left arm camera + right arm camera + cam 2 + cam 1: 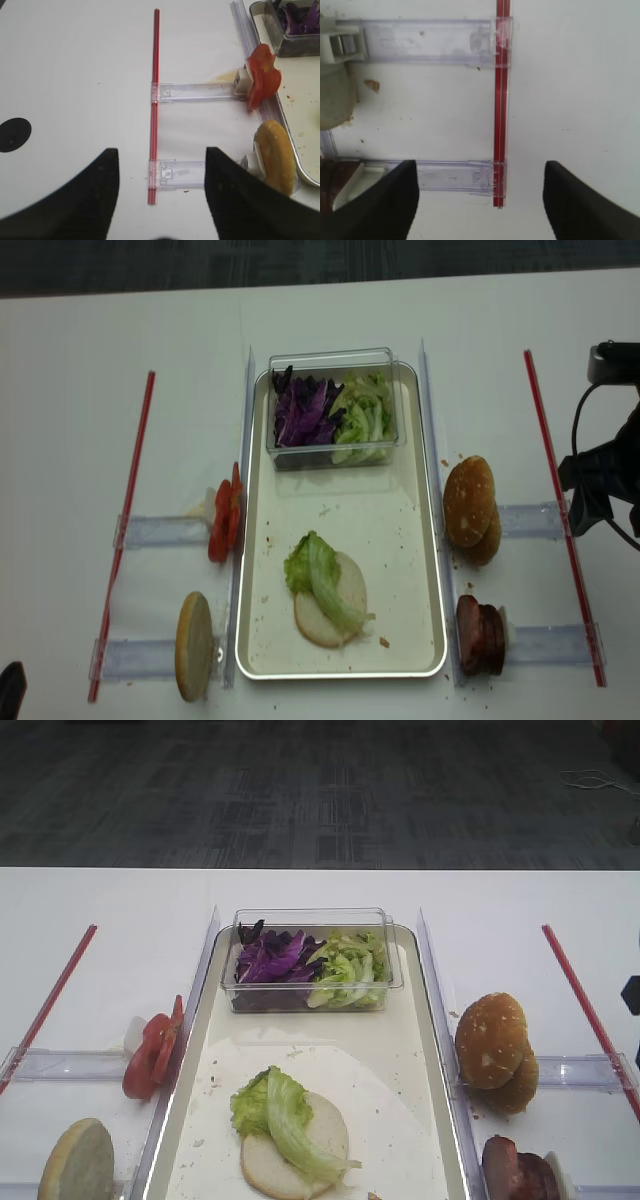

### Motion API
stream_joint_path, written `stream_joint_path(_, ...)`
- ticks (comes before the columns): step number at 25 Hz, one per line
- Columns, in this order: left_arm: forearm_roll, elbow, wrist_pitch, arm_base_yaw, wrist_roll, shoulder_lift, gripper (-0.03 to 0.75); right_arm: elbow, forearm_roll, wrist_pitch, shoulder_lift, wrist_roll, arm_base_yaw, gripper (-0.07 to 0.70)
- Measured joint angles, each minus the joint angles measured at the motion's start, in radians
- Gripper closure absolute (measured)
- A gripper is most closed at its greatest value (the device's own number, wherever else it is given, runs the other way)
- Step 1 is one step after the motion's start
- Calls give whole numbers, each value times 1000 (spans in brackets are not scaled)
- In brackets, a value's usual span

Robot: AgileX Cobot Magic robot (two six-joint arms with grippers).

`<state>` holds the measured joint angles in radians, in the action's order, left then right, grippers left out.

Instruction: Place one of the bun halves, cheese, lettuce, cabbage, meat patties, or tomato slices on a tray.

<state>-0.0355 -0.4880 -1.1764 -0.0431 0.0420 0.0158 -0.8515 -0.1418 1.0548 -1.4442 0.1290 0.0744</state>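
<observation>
Resting on the cream rectangular tray, crinkly light-green lettuce drapes a pale bun half; my grippers gape, empty.

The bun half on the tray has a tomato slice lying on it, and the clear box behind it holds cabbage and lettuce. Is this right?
Not quite. The bun half on the tray has a lettuce leaf on it, not a tomato slice, as the exterior high view shows. The clear box behind it does hold cabbage and lettuce.

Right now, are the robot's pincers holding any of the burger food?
No. The left pincer and the right pincer are both open and empty, hovering over bare table beside the red strips, away from the food.
</observation>
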Motion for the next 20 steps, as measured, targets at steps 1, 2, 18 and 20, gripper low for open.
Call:
stream_joint_path(1,0,0,0,0,0,0,323,21,0,-8,18,0,0,108)
stream_joint_path(2,0,0,0,0,0,0,323,47,0,-11,38,0,0,108)
stream_joint_path(18,0,0,0,0,0,0,324,307,0,-73,325,4,0,109)
stream_joint_path(20,0,0,0,0,0,0,323,333,0,-73,361,4,0,111)
